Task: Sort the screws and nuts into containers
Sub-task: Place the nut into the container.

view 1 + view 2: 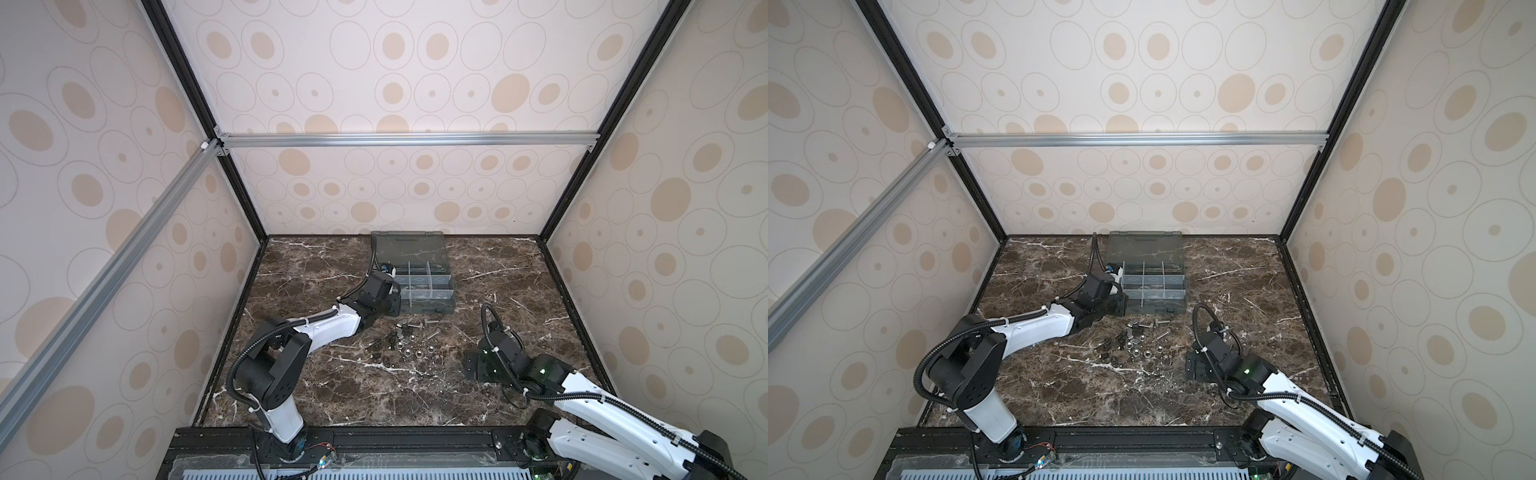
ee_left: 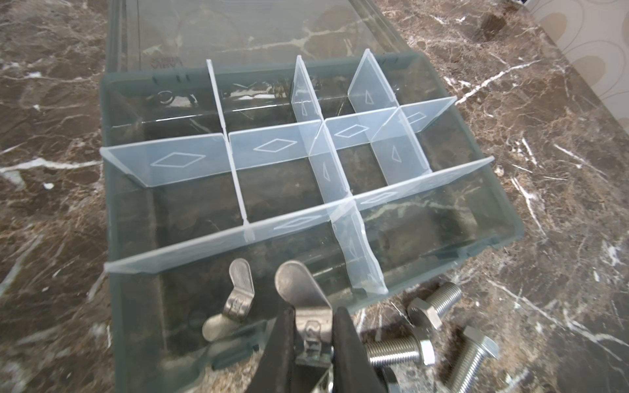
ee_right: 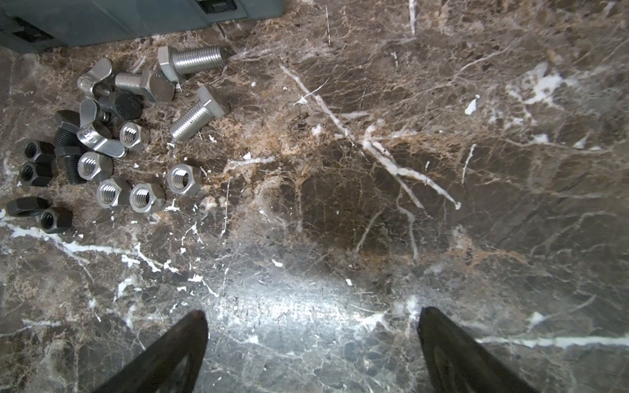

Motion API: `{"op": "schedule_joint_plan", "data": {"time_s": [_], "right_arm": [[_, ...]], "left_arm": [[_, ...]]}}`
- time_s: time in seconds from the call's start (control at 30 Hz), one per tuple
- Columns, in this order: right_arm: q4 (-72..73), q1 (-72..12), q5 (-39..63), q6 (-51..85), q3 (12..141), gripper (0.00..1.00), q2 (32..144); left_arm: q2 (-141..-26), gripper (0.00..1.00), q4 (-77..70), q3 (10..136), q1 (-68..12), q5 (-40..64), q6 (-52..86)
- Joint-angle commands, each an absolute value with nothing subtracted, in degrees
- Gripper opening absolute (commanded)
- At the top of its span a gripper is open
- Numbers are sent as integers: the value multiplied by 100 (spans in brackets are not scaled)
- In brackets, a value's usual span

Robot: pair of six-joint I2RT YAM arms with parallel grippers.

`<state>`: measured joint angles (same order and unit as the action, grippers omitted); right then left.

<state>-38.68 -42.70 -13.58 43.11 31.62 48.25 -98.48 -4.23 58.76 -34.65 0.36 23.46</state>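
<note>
My left gripper (image 2: 311,314) is shut on a silver wing nut (image 2: 301,289), held over the near-left compartment of the grey organiser box (image 1: 428,309). A second wing nut (image 2: 235,303) lies in that compartment. The other containers (image 2: 279,190) look empty. Silver screws (image 3: 194,61) and black screws (image 3: 69,163) lie mixed with silver nuts (image 3: 183,178) and black nuts (image 3: 35,153) in a pile (image 1: 407,340) on the table before the box. My right gripper (image 3: 311,316) is open over bare marble to the right of the pile, holding nothing.
The box's lid (image 1: 409,247) lies open flat toward the back wall. Two more wing nuts (image 3: 97,136) lie in the pile. Three silver screws (image 2: 398,350) lie beside the box's front wall. Patterned walls enclose the marble table (image 1: 519,270).
</note>
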Motion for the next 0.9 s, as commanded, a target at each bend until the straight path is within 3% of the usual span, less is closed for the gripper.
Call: {"op": "schedule_joint_plan", "data": {"time_s": [0.0,0.27,0.37,0.53,0.87], "right_arm": [[-4095,-4316,-1472,4404,3338,100,4862],[-4188,-4316,-1511,4334,3458,100,4874],[-4210,-4323,-1518,4339,3450,100,4852],[-4192,-4316,-1529,4376,3385,100,4775],[-4081,-4324,-1479,4394,3299,100,4745]], "left_arm": [[-9995,13,-385,6197,-3369,114,2162],[-10220,15,-424,6249,-3262,166,2227],[-10213,26,-447,6253,-3261,176,2291],[-10062,35,-465,6181,-3261,115,2342],[-9353,37,-597,5525,-3261,71,2530]]}}
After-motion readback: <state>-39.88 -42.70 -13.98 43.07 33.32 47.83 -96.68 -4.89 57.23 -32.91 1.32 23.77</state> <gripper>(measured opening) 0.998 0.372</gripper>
